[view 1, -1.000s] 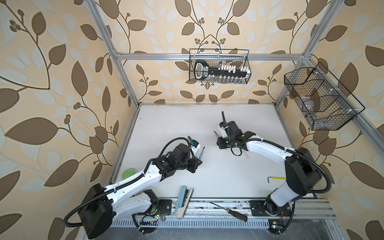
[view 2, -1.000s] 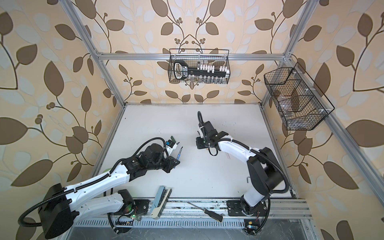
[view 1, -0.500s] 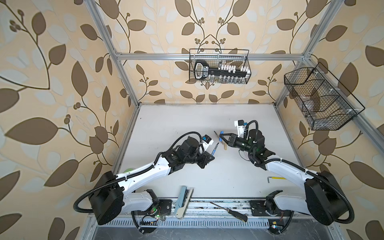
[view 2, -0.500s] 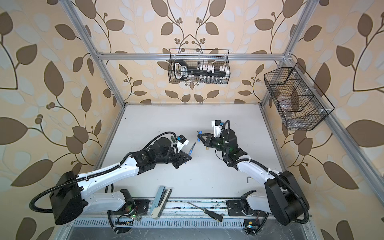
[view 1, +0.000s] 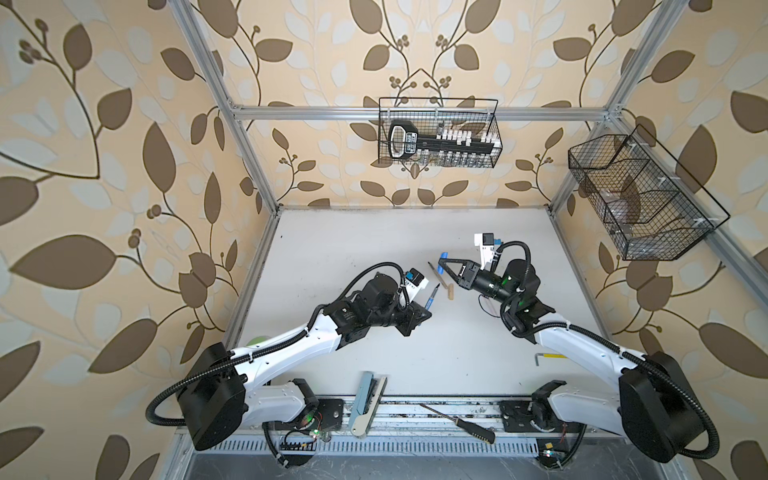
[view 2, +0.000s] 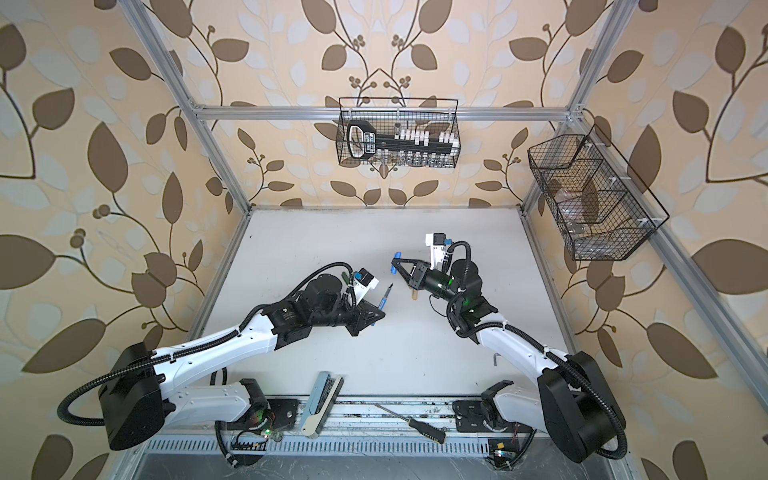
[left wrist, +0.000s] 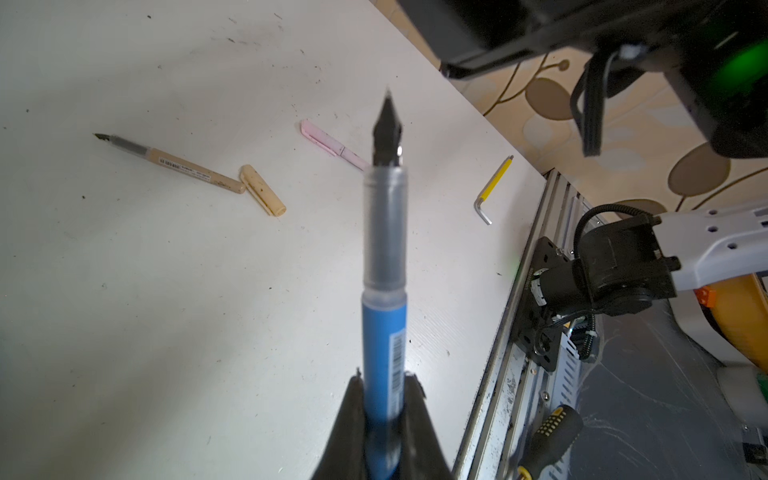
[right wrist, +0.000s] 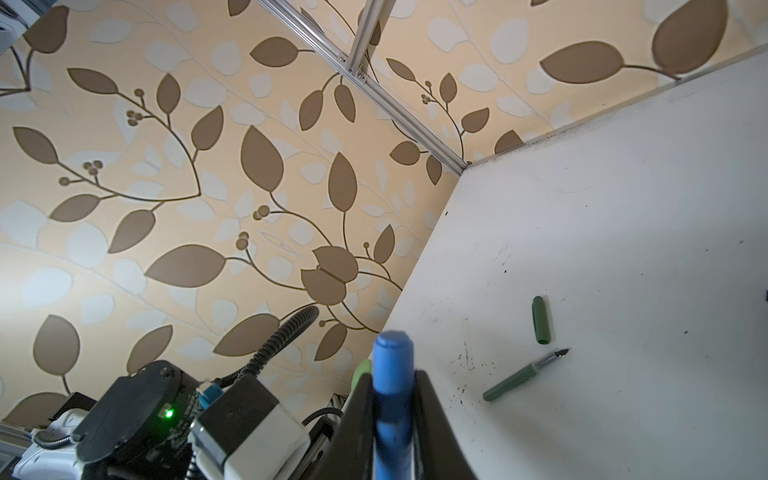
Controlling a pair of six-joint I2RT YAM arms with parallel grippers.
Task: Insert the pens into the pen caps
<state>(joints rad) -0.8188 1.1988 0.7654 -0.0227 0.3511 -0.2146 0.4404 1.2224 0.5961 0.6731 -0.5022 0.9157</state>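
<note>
We see the white counter (view 1: 374, 257) with both claws over its middle. The left claw (left wrist: 384, 395) is clamped on the blue pen (left wrist: 384, 324), tip aimed far and right. The right claw (right wrist: 390, 386) is clamped on the blue cap (right wrist: 392, 353), near that tip yet apart. Below, the tan pen (left wrist: 183, 166) lies just beside the tan cap (left wrist: 262, 190); the green pen (right wrist: 523, 376) and green cap (right wrist: 542, 320) lie apart.

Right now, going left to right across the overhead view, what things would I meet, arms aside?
Grey-blue case → blue pen in the left claw → blue cap in the right claw → tan cap → hex key → wire basket at far right.
</note>
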